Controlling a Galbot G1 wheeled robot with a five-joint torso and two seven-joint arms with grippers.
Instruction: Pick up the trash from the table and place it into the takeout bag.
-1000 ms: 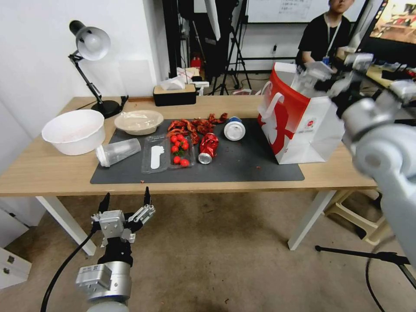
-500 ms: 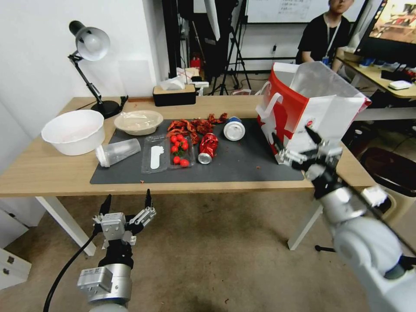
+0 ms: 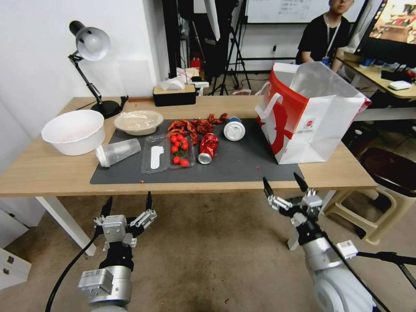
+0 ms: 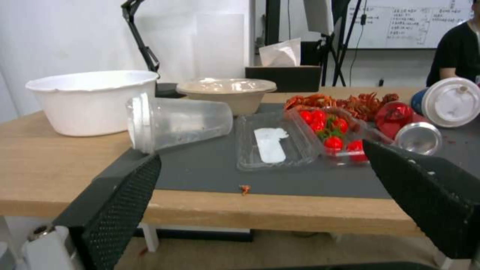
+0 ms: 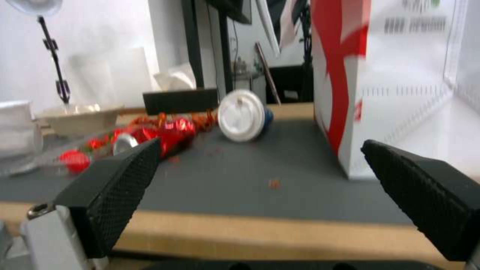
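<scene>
Left gripper [image 3: 127, 202] hangs in front of the table's near edge, fingers spread wide, nothing between them.

Table [image 3: 43, 171], left to right:
- White bowl [image 3: 73, 131] on bare wood beside the grey mat [image 3: 242, 167].
- Clear plastic cup [image 3: 117, 151] on its side at the mat's left edge.
- Beige film-covered bowl [image 3: 138, 121] behind the cup.
- Open clear clamshell tray [image 3: 167, 151] with small red tomatoes.
- Red crayfish shells [image 3: 195, 125] heaped behind the tray.
- Crushed red drink can [image 3: 208, 147] just beside the tray; any print too small to read.
- Blue-and-white lidded cup [image 3: 234, 128] on its side, lid facing the robot.
- Takeout bag [image 3: 316, 125] upright at the mat's right end, mouth open, small red logo on its white face, lettering illegible.

Right gripper [image 3: 285, 186] sits at the table's front edge, below the bag, released and empty.
</scene>
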